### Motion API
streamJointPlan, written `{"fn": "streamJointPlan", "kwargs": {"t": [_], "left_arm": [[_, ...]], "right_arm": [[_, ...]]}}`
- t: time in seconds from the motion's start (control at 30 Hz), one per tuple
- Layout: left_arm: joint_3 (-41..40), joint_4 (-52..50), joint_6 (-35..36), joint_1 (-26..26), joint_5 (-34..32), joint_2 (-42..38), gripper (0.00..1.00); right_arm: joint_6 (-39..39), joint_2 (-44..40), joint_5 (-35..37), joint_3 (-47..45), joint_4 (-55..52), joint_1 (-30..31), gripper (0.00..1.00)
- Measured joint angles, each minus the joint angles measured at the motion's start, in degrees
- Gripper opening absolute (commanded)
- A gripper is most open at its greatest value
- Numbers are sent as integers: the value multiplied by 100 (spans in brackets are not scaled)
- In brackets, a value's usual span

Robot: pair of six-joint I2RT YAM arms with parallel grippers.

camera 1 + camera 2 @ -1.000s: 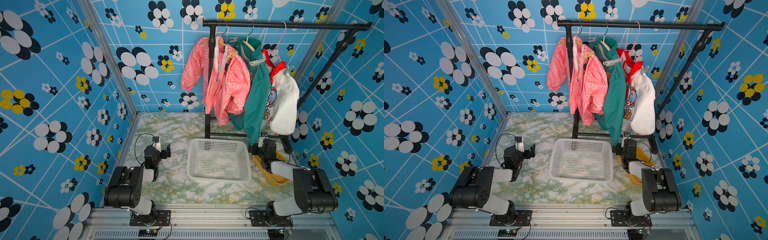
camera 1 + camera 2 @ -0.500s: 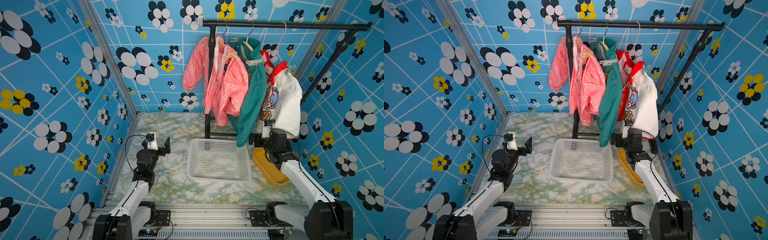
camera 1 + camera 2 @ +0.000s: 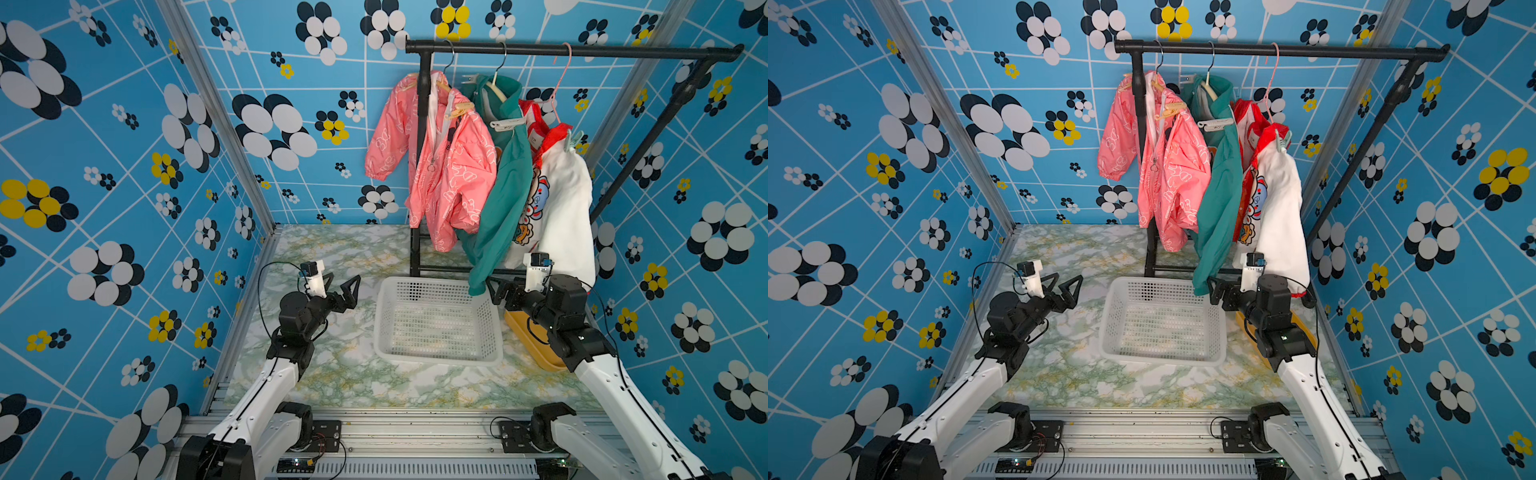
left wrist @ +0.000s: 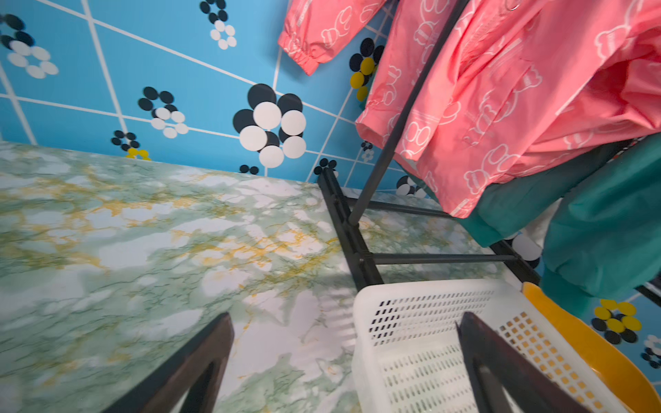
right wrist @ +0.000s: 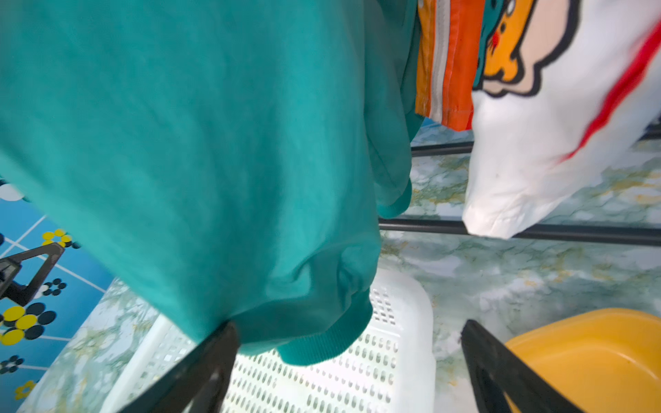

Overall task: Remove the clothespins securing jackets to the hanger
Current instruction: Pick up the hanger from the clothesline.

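Note:
Three jackets hang on hangers from a black rail [image 3: 582,50]: pink [image 3: 440,166], teal [image 3: 503,199] and white with red trim [image 3: 565,208]. A tan clothespin [image 3: 459,109] sits on the pink one's shoulder. A whitish-grey clothespin [image 3: 507,123] is on the teal one, a pale green clothespin [image 3: 573,139] on the white one. My left gripper [image 3: 343,287] [image 4: 345,318] is open and empty, high over the table left of the basket. My right gripper [image 3: 500,291] [image 5: 348,325] is open under the teal sleeve [image 5: 250,214], whose cuff hangs between the jaws and touches one finger.
A white mesh basket [image 3: 436,360] stands on the marble table between the arms, with a yellow tray [image 3: 536,340] to its right under my right arm. The rack's black base bars [image 4: 357,243] lie behind the basket. Blue patterned walls close in three sides.
Both arms have risen from their folded pose and stretched out toward the rack. The right gripper came up under the teal sleeve. The jackets have swayed.

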Motion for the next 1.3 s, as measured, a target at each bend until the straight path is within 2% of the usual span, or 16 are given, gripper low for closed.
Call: {"fn": "streamJointPlan", "kwargs": {"t": [0.13,0.27,0.6,1.3], "left_arm": [[166,-225,-15,-503,-61,-31,99],[245,-282,-20,-702,-105,-15,99],[313,-280,-26,-855,-155,256,99],[326,-278,-63,-1198,-205,267,99]], "right_arm": [[232,-94,28,-164,-151,74,99],[361,-203,116,-256,-317,76,99],[529,-378,505,-264,-664,76,99],[916,-1217,1023,-634,-1537,76,99]]}}
